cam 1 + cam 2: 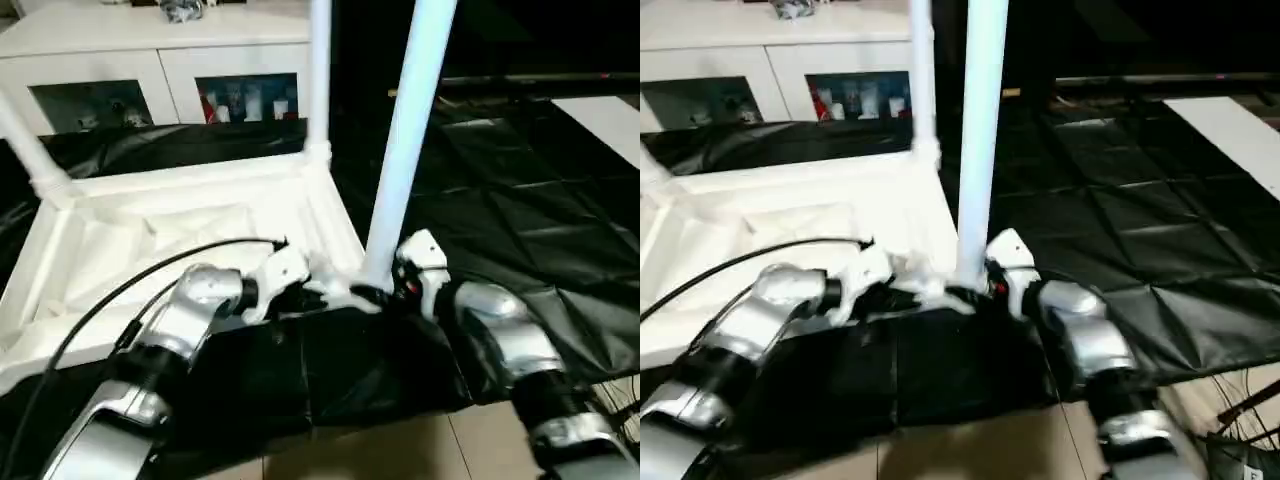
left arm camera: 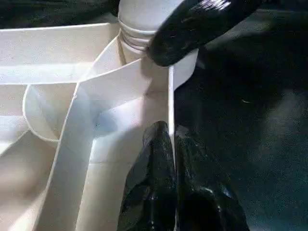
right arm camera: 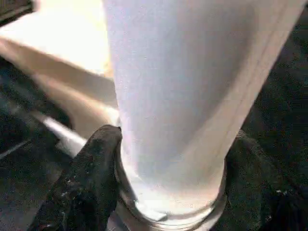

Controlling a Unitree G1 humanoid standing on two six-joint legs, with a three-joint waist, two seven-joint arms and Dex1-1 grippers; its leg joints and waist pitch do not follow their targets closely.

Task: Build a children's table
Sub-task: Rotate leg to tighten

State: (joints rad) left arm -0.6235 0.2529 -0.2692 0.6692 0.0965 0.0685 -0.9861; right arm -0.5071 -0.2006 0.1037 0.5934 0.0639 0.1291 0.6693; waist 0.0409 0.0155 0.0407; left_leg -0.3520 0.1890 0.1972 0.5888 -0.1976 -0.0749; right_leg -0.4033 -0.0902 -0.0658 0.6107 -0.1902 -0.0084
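Note:
The children's table top lies upside down on the black cloth, ribs facing up. Upright legs stand in its far-left corner and far-right corner. A third leg stands upright in the near-right corner socket. My right gripper is closed around this leg's base, one black finger on each side of it. My left gripper is shut on the thin rim wall of the top, just beside that socket.
A white cabinet with glass doors stands behind the table. Black cloth spreads to the right, with a white board at its far edge. Tiled floor and cables lie near my body.

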